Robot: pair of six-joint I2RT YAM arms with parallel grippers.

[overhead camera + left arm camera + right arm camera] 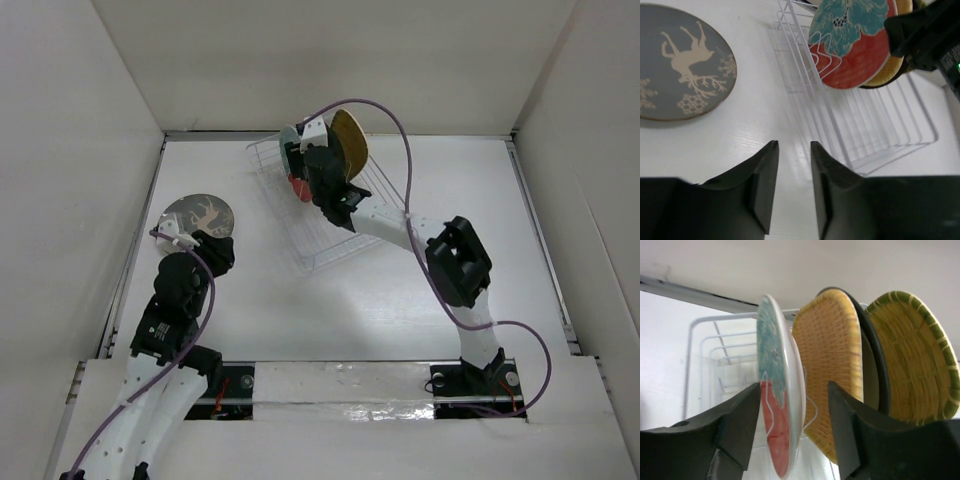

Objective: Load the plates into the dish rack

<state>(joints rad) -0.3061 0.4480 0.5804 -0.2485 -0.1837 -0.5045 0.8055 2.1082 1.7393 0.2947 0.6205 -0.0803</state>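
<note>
- Our left pincer (792,145) hangs high over the white table (755,105). Its two dark fingers are a narrow slit apart with nothing between them, so it is released.
- Ahead and to its left, the grey deer plate (680,65) lies flat on the table, outside the rack.
- Ahead and to its right stands the clear dish rack (865,125), apart from that plate.
- Our right pincer (795,387) is spread, one finger on each side of the red-and-teal plate (772,430). A gap shows at its right finger, so it is not grasping.
- That plate stands on edge among the rack's tines.
- Beyond it, to this pincer's right, three more stand upright in turn: the tan woven rounded-square plate (830,350), the dark-rimmed plate (875,355), and the green-edged round woven plate (912,355).
</note>
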